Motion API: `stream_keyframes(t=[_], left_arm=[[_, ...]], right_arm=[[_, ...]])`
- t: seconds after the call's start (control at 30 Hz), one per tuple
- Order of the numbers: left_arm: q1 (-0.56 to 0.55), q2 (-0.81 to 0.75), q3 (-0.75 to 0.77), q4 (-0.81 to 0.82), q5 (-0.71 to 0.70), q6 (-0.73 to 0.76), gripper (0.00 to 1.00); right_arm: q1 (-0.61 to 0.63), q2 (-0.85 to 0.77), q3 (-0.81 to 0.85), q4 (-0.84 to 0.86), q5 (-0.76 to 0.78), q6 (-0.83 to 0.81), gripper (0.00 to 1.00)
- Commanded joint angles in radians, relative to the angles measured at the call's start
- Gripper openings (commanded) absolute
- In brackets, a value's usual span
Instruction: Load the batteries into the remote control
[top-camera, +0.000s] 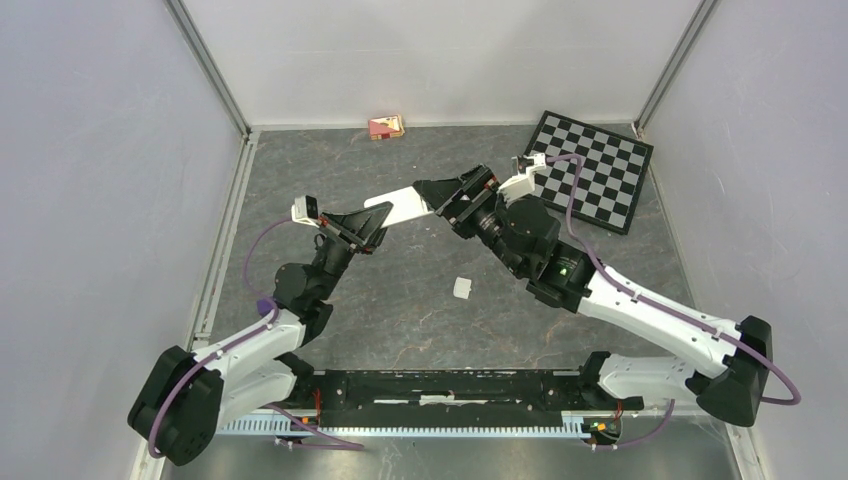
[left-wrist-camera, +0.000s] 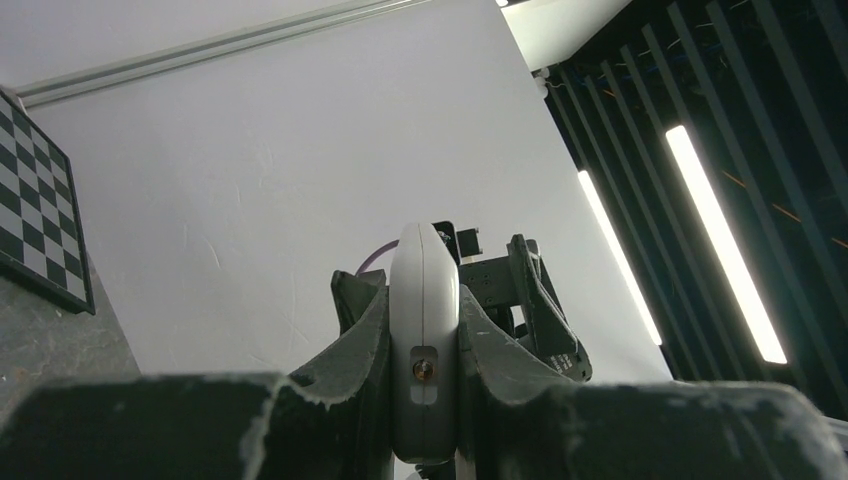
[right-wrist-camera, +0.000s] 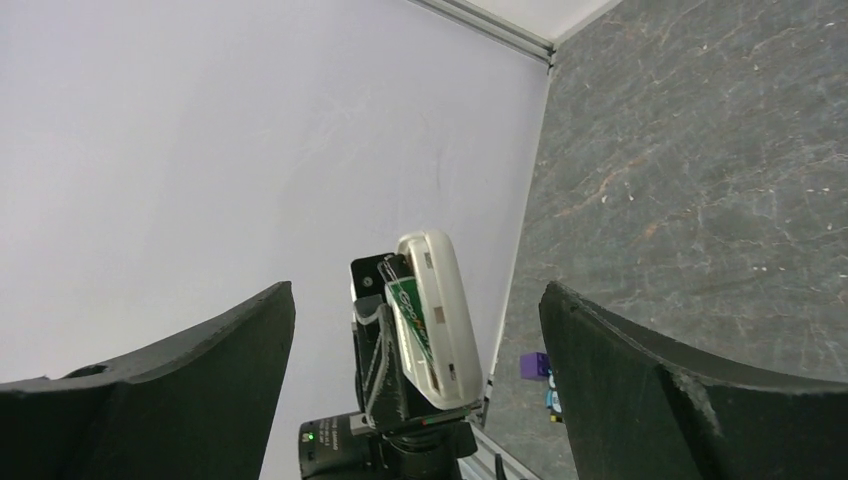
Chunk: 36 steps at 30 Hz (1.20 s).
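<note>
1. The remote (left-wrist-camera: 424, 330) is a slim white bar with rounded edges. It is held up off the desk (top-camera: 400, 330), clamped edge-on near one end in the left gripper (top-camera: 368, 222), and its free end points at the right arm.
2. The right gripper (right-wrist-camera: 416, 292) has its jaws spread wide and carries nothing. It faces the remote's free end.
3. From the right wrist, the back of the remote looks open, and a green-labelled battery (right-wrist-camera: 410, 312) seems to lie in the bay. I cannot tell whether a second slot is filled, and no loose cell can be made out on the desk.
4. A small white piece (top-camera: 463, 288) lies alone on the desk between the arms; it is probably the bay cover.
5. Handling, as a judgement: the remote is likely light, stiff and smooth, so it could twist or slide if pushed hard. The grip on its front and back faces suits it because it leaves the bay clear.
6. A battery is probably small, hard and prone to rolling. It is best pinched across its middle and pressed in against the spring end first.
</note>
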Motion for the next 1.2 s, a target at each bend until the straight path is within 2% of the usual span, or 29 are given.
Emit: stream_keyframes(t=[0.0, 0.43, 1.17], left_arm=[[0.007, 0.000, 0.022, 0.067, 0.005, 0.054, 0.02], [0.007, 0.007, 0.018, 0.098, 0.022, 0.121, 0.02], [0.007, 0.004, 0.009, 0.087, 0.002, 0.102, 0.02]], right_arm=[[-0.004, 0.019, 0.074, 0.026, 0.037, 0.036, 0.93], [-0.038, 0.074, 0.099, 0.063, -0.046, 0.089, 0.59], [-0.048, 0.079, 0.058, 0.117, -0.101, 0.119, 0.35]])
